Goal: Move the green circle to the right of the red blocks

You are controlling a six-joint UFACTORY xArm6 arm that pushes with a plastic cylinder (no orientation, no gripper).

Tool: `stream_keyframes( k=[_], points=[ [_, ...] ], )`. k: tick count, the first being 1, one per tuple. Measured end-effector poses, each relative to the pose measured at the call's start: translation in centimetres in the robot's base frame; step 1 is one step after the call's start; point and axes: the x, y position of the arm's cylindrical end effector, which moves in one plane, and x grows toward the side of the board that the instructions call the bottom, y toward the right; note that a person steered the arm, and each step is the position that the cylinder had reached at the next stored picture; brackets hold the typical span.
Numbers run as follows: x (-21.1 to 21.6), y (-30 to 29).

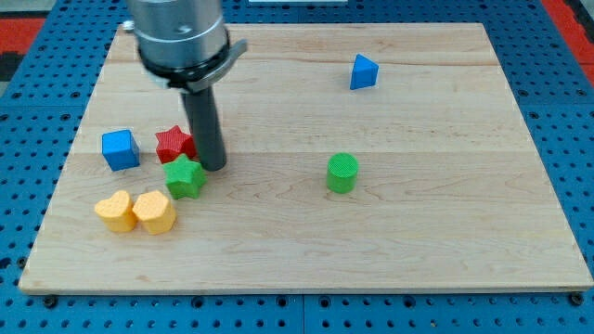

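The green circle (pixel 342 173) stands alone right of the board's middle. A red star (pixel 174 144) sits at the left, partly hidden behind my rod. My tip (pixel 213 167) rests on the board just right of the red star and just above-right of a green star (pixel 185 176), close to both. The green circle is well to the right of my tip. Only one red block shows.
A blue cube (pixel 120 149) is left of the red star. A yellow heart and a yellow hexagon lie side by side at the lower left. A blue triangular block (pixel 363 71) is at the upper right. The wooden board (pixel 445 232) lies on blue pegboard.
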Motion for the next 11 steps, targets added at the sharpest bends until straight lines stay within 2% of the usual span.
stream_keyframes(
  k=[1, 2, 3, 4, 5, 6, 7, 8, 9, 10, 11],
  points=[
    [1.0, -2.3],
    [2.9, 1.6],
    [6.9, 7.1],
    [7.6, 15.4],
    [5.6, 25.4],
    [3.7, 23.8],
    [1.0, 11.3],
    [1.6, 13.1],
    [-3.6, 11.5],
    [-3.5, 3.6],
    [2.7, -0.1]
  ],
)
